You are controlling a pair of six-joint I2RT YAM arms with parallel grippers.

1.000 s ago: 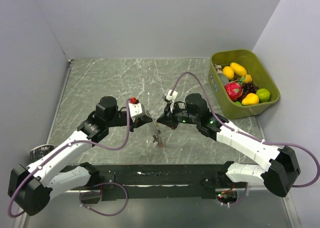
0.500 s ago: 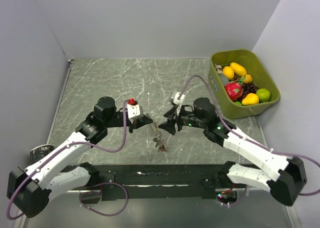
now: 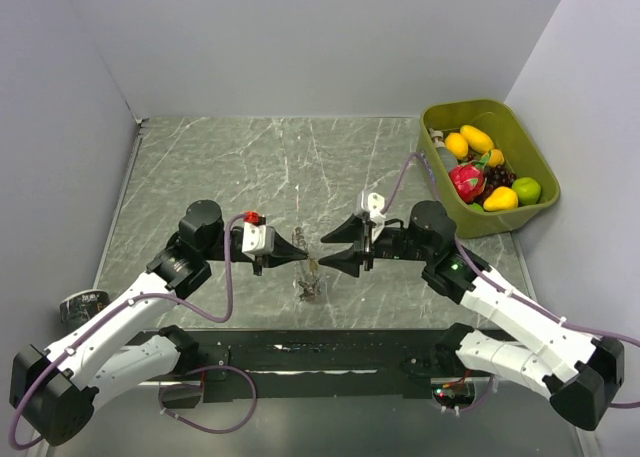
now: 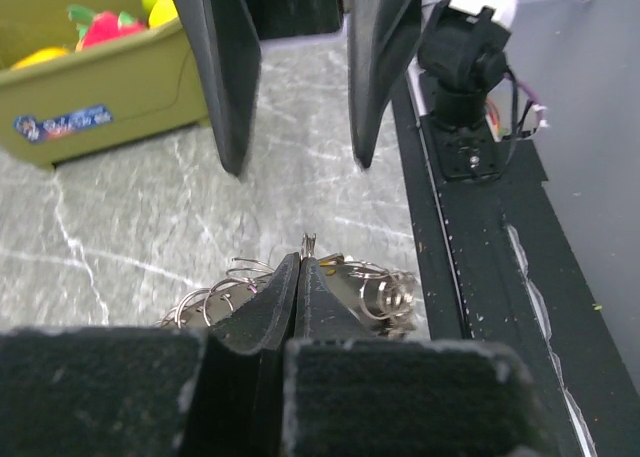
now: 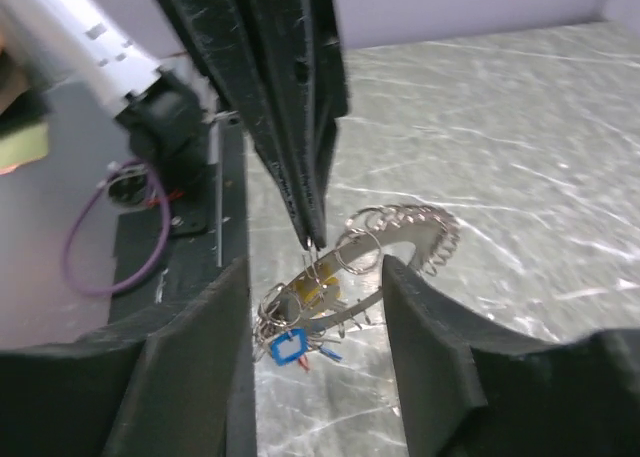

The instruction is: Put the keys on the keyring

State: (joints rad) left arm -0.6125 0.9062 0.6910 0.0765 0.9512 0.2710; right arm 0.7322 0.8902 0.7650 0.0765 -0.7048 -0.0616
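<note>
Your left tool is clenched tight, its two fingers pressed flat together on a thin bit of wire at the top of the keyring, and a small metal tip sticks out just past the fingertips. The keyring hangs below that pinch over the middle of the bench, near its front edge; you cannot tell from these views whether its lowest part touches the marbled surface. The keys are bunched at the low side of the ring among several small loops, with a blue tag hanging lowest. Your right tool is released, with its jaws spread wide and nothing between them. It faces the left tool tip to tip, close to it but apart, and the ring shows in the gap between its fingers. The green bin of fruit sits at the far right corner, well apart from both tools.
</note>
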